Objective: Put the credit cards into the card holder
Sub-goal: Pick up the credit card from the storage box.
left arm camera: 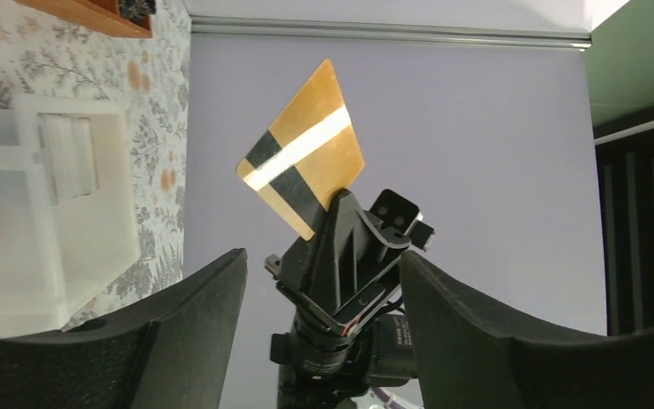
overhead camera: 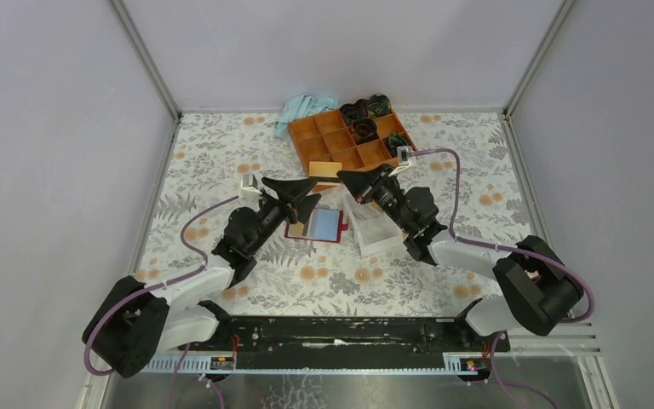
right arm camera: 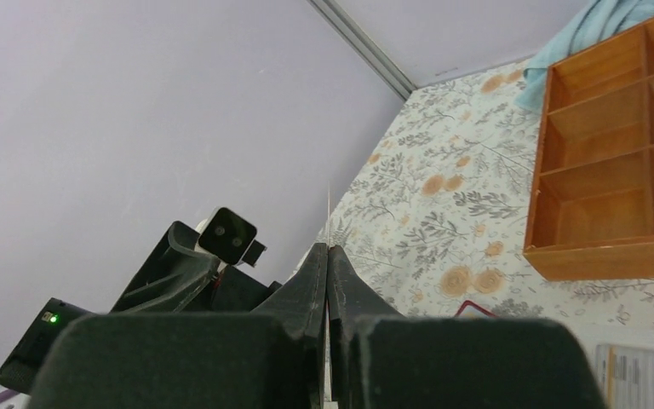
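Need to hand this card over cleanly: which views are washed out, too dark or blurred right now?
Left wrist: the gold card is sharp, the white box is pale but clear, and the left gripper is dark and featureless. Right wrist: the card is only a thin edge-on line above the dark right gripper. Top view: evenly lit, no glare.

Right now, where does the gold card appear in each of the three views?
Top external: gold card at centre, at the right gripper tip, near the orange tray.
Left wrist: gold card upper centre, face-on, dark stripe showing.
Right wrist: gold card edge-on, a thin line between shut jaws.
Shared landmark: orange tray, top left in left wrist, right side in right wrist.
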Robot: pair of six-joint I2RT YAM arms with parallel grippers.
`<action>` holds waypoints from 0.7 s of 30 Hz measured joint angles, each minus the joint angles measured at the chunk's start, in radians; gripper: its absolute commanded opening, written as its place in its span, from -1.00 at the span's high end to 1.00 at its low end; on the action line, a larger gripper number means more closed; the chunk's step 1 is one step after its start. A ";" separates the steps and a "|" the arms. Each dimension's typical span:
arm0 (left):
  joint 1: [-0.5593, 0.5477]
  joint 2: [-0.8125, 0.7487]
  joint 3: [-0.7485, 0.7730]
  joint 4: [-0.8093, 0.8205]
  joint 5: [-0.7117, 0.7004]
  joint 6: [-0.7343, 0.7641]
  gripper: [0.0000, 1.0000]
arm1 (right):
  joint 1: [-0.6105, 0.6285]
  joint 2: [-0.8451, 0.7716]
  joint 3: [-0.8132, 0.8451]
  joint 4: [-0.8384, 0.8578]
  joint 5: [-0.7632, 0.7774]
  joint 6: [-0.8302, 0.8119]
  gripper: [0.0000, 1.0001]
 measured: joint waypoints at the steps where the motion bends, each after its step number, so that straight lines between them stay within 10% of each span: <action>1: -0.001 0.008 0.013 0.000 -0.001 -0.005 -0.32 | 0.003 0.011 -0.004 0.027 0.000 0.006 1.00; 21: -0.013 0.051 0.095 -0.093 -0.078 -0.016 -0.04 | 0.010 0.130 -0.015 0.290 -0.054 0.118 1.00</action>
